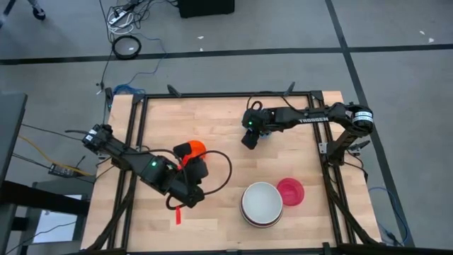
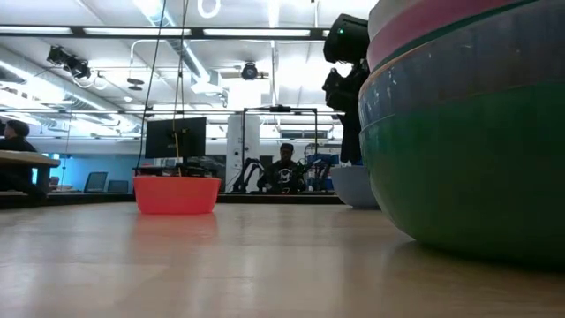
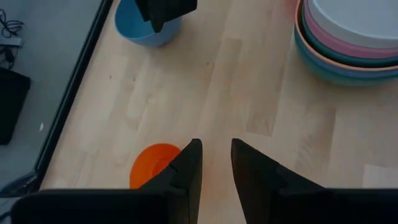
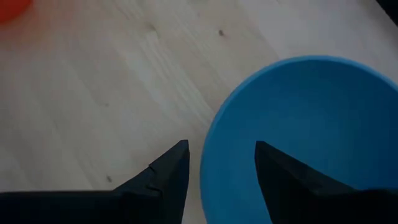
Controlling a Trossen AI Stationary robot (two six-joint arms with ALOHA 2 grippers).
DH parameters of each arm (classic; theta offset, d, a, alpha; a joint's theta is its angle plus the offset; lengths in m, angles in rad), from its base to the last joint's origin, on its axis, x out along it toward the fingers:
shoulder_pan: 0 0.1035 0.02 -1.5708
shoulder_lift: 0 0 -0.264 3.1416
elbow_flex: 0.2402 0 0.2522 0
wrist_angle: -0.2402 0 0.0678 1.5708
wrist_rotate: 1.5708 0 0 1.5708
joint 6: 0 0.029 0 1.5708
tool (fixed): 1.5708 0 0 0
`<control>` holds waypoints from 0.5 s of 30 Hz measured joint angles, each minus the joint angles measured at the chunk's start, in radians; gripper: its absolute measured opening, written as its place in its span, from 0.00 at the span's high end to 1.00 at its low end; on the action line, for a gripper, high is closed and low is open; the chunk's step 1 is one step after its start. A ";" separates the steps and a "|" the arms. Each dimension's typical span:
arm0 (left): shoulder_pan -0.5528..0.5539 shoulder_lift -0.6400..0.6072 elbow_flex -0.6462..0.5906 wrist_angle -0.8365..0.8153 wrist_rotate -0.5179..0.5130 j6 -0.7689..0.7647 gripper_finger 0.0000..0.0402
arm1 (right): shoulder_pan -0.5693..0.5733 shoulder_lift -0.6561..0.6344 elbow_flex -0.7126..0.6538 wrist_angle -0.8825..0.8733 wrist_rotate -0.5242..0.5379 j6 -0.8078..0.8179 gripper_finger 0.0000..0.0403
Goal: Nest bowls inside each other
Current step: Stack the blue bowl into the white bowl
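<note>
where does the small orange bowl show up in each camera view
high view: the small orange bowl sits left of centre, partly under the left arm.
low view: it stands alone on the wood at left.
left wrist view: low in the picture, beside the left gripper, which is open and empty.
right wrist view: only an orange sliver at the top left corner.
shared landmark: the blue bowl under the right gripper, also seen from the left wrist.

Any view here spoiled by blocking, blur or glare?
Low view: the stacked bowls sit right at the lens, blurred and filling the right side, with bright ceiling lights behind. Right wrist view: the blue bowl looms close and soft. High view: evenly lit.
</note>
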 joint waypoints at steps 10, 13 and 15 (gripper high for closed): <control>0.000 0.000 0.000 -0.005 0.000 -0.007 0.77 | 0.015 0.059 -0.028 -0.003 0.006 0.025 0.58; 0.000 0.000 0.000 -0.004 0.000 -0.008 0.77 | 0.018 0.094 -0.028 0.015 0.009 0.023 0.58; 0.000 0.000 0.000 -0.005 0.000 -0.008 0.77 | 0.019 0.109 -0.028 0.018 0.030 0.018 0.61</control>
